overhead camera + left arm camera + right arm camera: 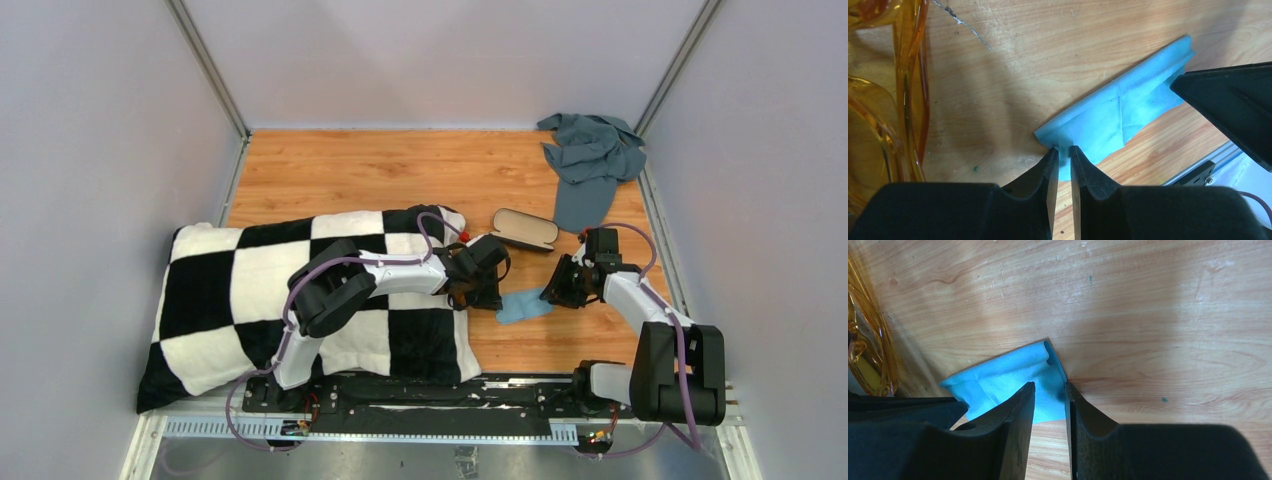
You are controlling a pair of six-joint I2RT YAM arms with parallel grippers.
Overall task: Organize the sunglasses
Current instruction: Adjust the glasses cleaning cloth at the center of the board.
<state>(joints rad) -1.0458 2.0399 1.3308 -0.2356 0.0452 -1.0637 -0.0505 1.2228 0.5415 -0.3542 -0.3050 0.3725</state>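
Judging by how both arms meet over the light-blue cloth [522,305], the step in hand is taken to be the lifting or folding of that cloth, with the sunglasses themselves not yet gripped. The left gripper [1064,150] is seen with its jaws drawn nearly together about one corner of the cloth; whether the fabric is truly pinched cannot be told. The right gripper [1049,386] is set at the opposite end, its jaws a little apart and straddling a curled edge, with nothing clamped. For the step to be done well, both ends should be caught fully between the pads before any lift, and raised evenly so that the thin fabric is not dragged or let slip from one side. The sunglasses [910,80] lie on the wooden table [400,170] just beside the left gripper and apart from the cloth; in the top view they are hidden by that gripper. Their frame is a glossy, translucent amber plastic, slim and curved, and likely slippery. The cloth is soft, matte and creased. An open case [525,230], black outside and beige within, oblong with rounded ends, rests nearby.
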